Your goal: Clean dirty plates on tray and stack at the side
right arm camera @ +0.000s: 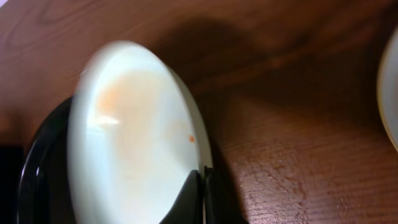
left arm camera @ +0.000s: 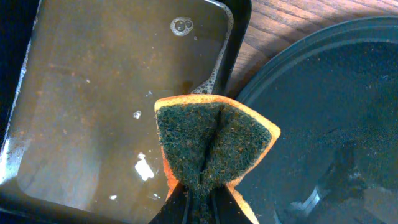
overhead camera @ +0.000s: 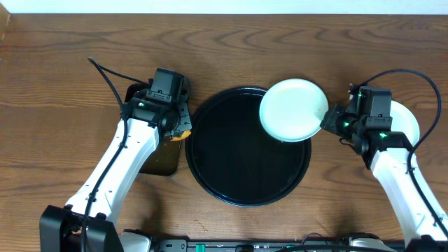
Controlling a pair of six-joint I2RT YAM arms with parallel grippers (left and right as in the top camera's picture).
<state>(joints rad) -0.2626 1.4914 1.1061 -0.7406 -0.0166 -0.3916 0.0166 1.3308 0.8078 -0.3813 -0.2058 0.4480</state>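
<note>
From above, the right claw (overhead camera: pixel 326 123) is pressed together on the near rim of a pale plate (overhead camera: pixel 294 108). The plate reaches out to that claw's left, over the far right edge of the round black tray (overhead camera: pixel 238 157). Another plate (overhead camera: pixel 413 120) lies on the counter (overhead camera: pixel 70 63) just behind the claw, partly under the arm. The left claw (overhead camera: pixel 180 131) is off the tray's other side, pinching an orange sponge.

Through the left wrist camera, the sponge (left arm camera: pixel 214 146) is folded in that claw's squeeze. It is soft and looks soaked. Beyond it sits a small tray (left arm camera: pixel 239 37) of brownish water.

Through the right wrist camera, the plate (right arm camera: pixel 137 137) stands tilted ahead of the closed claw (right arm camera: pixel 202 186), with a faint orange smear (right arm camera: pixel 115 93) on its face. It looks stiff, light and glossy, probably slick where it is sauced. The rim is the only place to take hold, and I'd guess so thin a pinch lets it swing or slip under scrubbing.
</note>
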